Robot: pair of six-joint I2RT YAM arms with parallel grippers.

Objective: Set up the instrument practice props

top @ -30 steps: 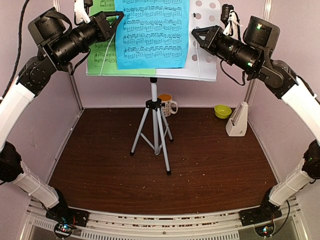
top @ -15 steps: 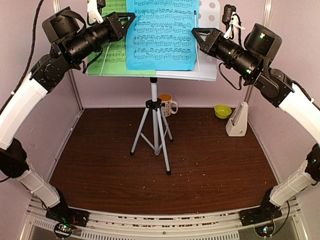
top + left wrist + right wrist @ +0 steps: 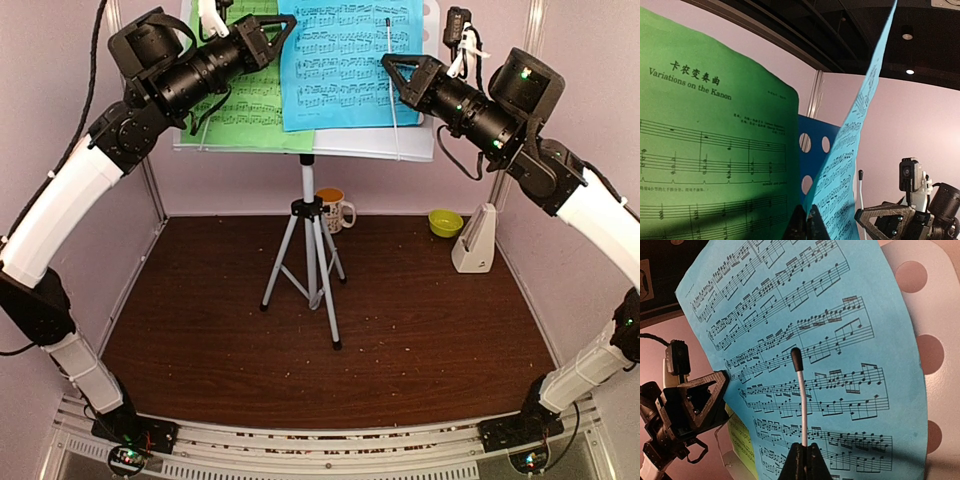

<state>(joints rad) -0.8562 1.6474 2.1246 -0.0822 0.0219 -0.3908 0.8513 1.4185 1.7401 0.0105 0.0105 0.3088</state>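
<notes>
The pale grey perforated music stand (image 3: 418, 143) stands on its silver tripod (image 3: 311, 262) at the back. A green sheet (image 3: 240, 112) rests on its left half, also seen in the left wrist view (image 3: 715, 150). My left gripper (image 3: 289, 24) is shut on the left edge of the blue sheet (image 3: 350, 65), which hangs over the stand's middle (image 3: 852, 145). My right gripper (image 3: 390, 68) is shut on the stand's white page-holder rod (image 3: 801, 400), which lies in front of the blue sheet (image 3: 840, 335). The white metronome (image 3: 475, 242) stands at the right wall.
A patterned mug (image 3: 336, 208) sits behind the tripod, and a small green bowl (image 3: 445, 222) sits near the metronome. Pink walls close in the brown table (image 3: 420, 330) on three sides. Both arms reach high in front of the stand.
My left gripper has carried the blue sheet to the right and upward across the stand. The right gripper shifted slightly a second ago and has held still since.
</notes>
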